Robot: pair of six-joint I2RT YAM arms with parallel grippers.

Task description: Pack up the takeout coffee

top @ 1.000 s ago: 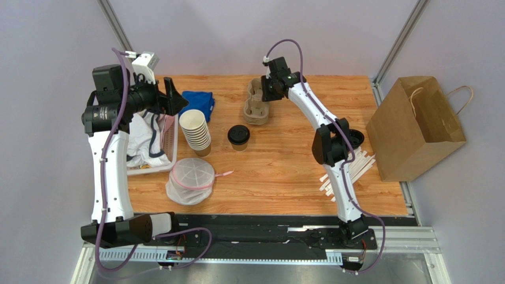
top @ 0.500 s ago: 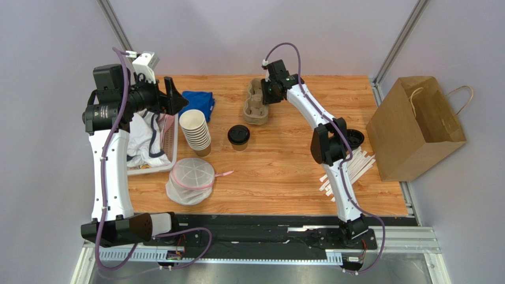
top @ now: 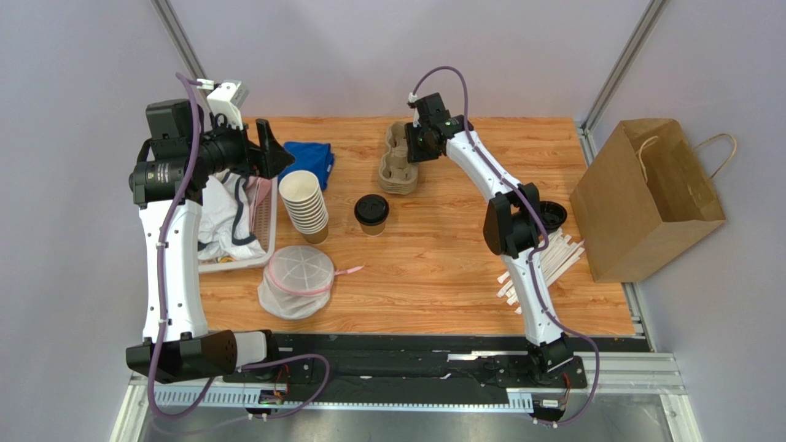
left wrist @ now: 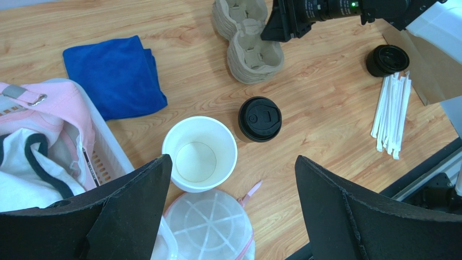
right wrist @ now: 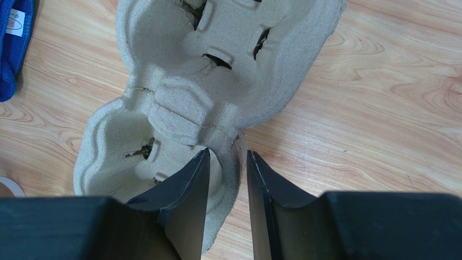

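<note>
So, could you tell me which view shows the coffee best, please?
Left wrist: the coffee sits near centre, close, lid detail clear, nothing covering it. Top external shows the coffee small but whole. Right wrist misses it, showing the carrier instead.

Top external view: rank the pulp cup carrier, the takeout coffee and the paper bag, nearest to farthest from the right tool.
1. pulp cup carrier: at the far side, its rim between the right tool's fingers.
2. takeout coffee: mid-scene, towards the bases.
3. paper bag: far right.
</note>
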